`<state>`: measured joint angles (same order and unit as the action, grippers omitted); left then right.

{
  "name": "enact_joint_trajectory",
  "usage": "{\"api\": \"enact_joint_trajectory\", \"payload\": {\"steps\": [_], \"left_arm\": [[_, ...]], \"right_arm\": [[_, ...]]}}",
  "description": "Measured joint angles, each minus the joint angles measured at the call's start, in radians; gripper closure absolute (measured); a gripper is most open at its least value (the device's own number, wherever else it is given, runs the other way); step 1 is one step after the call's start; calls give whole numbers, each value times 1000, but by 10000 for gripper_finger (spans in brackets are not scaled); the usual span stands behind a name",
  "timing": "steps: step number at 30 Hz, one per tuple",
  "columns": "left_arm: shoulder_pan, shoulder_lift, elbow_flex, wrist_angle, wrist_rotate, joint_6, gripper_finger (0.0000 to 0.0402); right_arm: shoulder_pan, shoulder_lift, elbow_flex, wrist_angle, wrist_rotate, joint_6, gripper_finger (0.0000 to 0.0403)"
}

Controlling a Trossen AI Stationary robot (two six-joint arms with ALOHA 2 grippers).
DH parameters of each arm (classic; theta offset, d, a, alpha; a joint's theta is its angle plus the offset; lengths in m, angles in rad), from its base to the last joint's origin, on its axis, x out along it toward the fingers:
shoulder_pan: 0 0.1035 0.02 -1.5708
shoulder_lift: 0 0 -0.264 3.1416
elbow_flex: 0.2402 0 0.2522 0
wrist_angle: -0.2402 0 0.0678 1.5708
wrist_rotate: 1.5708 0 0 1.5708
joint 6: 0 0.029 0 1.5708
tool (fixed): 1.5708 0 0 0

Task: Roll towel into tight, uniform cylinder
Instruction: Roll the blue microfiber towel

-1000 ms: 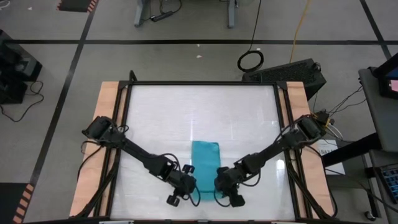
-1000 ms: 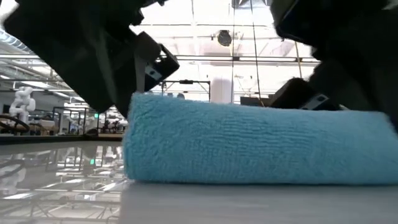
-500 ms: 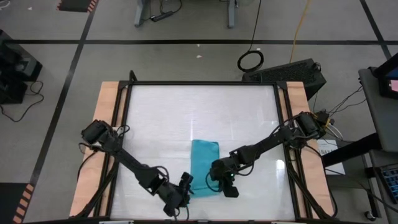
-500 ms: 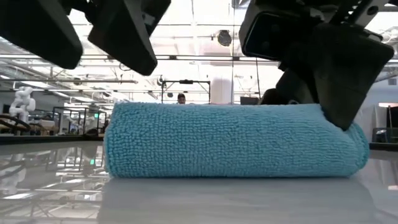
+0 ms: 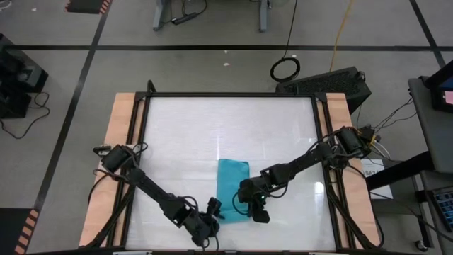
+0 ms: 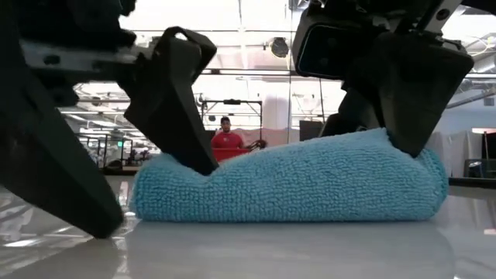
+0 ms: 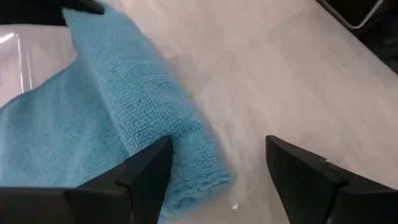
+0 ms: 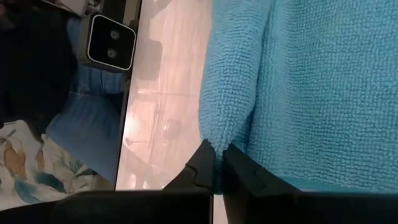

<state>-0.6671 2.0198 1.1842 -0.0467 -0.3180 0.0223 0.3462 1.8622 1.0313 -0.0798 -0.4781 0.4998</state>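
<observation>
The towel [image 5: 233,190] lies on the table [image 5: 184,134] near its front edge, about midway between the side edges. Its front end is rolled into a thick fold; the rest lies flat toward the table's middle. The left gripper [image 7: 214,171] is at the roll's left end, fingers spread, one finger [image 6: 174,101] pressing a dent into the cloth. The right gripper [image 8: 217,163], fingers pressed together, pinches the roll's right end.

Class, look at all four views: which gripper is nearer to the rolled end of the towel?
Right. The right gripper is shut, pinching the towel roll at its right end. The left gripper stands open at the roll's left end, one finger pressing it.
</observation>
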Motion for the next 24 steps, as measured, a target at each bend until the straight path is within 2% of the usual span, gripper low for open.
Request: {"api": "enact_joint_trajectory", "payload": {"steps": [7, 10, 13, 17, 21, 24], "left_arm": [[19, 19, 2, 11, -24, -95, 141], [28, 21, 2, 14, -31, -95, 163], [40, 22, 2, 13, -51, -96, 207], [61, 23, 2, -11, -59, -123, 286], [85, 23, 2, -26, -21, -139, 361], [96, 22, 2, -26, 14, -138, 387]], "right_arm": [[0, 0, 0, 3, 0, 14, 386], [0, 0, 0, 3, 0, 13, 374], [1, -1, 0, 3, 0, 8, 357], [9, -9, 0, -1, 2, -24, 319], [20, -39, 0, -8, 7, -78, 273], [30, -77, 2, -39, 42, -129, 243]]}}
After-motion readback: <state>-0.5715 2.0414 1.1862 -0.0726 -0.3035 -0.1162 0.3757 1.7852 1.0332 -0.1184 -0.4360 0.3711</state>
